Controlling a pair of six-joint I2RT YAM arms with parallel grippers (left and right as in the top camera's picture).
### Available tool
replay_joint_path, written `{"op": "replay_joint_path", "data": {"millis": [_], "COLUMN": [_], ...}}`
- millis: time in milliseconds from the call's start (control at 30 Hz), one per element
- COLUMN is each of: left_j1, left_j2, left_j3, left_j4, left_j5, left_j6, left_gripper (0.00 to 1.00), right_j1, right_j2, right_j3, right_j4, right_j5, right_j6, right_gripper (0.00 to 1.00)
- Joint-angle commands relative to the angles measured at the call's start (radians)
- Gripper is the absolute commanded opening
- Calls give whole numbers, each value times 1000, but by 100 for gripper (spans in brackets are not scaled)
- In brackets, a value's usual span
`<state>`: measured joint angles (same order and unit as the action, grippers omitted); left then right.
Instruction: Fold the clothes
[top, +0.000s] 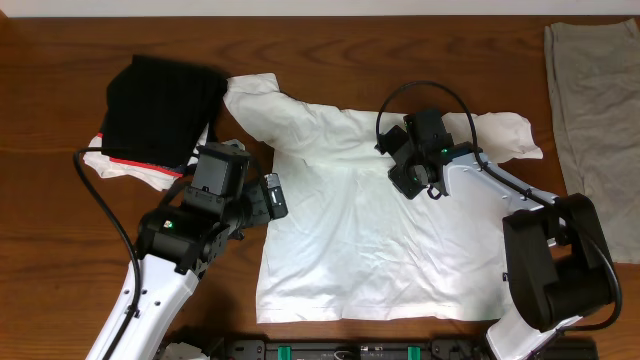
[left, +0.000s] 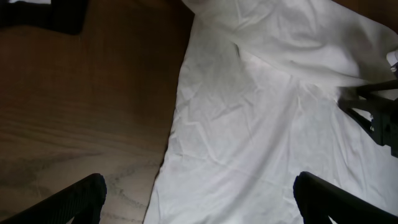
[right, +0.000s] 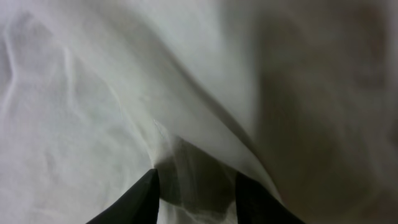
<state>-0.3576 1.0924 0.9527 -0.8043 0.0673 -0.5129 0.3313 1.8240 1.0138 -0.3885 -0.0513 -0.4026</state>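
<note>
The clothes, a white T-shirt (top: 360, 230), lie spread flat on the wooden table, sleeves toward the far side; no lettering shows. My left gripper (top: 272, 195) hovers over the shirt's left edge, wide open and empty. In the left wrist view its fingers (left: 81, 198) straddle the shirt's edge (left: 267, 124) and bare wood. My right gripper (top: 400, 165) rests on the shirt's upper middle. In the right wrist view it (right: 196, 180) stands partly open, fingers pressed into the white fabric (right: 93, 93), with a slack raised fold between them.
A black folded garment with a red edge (top: 160, 110) lies at the far left, over a white cloth (top: 120, 165) and touching the shirt's left sleeve. A flat olive-grey cloth (top: 595, 110) lies at the far right. My right arm's base (top: 555, 260) stands beside the hem's right corner.
</note>
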Motion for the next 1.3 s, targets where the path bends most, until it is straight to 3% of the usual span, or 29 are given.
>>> {"op": "replay_joint_path", "data": {"millis": [0, 133, 433, 733, 867, 1033, 1167, 1267], "left_j1": [4, 4, 4, 4, 4, 4, 4, 4], "left_j2": [0, 0, 0, 0, 0, 0, 0, 0], "left_j3": [7, 7, 7, 7, 7, 7, 7, 7], "left_j4": [-2, -2, -2, -2, -2, -2, -2, -2], "left_j5": [-16, -16, -16, -16, -16, -16, -16, -16], "left_j6": [-1, -1, -1, -1, -1, -1, -1, -1], "left_gripper": [98, 98, 98, 98, 98, 98, 98, 98], "right_j1": [8, 8, 8, 8, 8, 8, 8, 7], "right_j2": [-13, -11, -19, -70, -70, -70, -70, -70], "right_j3": [14, 11, 16, 67, 72, 72, 72, 72], "right_j4": [-9, -16, -4, -4, 11, 5, 0, 18], "right_j5": [10, 10, 10, 10, 10, 10, 11, 11], "right_j6": [2, 2, 5, 5, 5, 5, 5, 5], "right_gripper": [39, 36, 2, 2, 11, 12, 10, 1]}}
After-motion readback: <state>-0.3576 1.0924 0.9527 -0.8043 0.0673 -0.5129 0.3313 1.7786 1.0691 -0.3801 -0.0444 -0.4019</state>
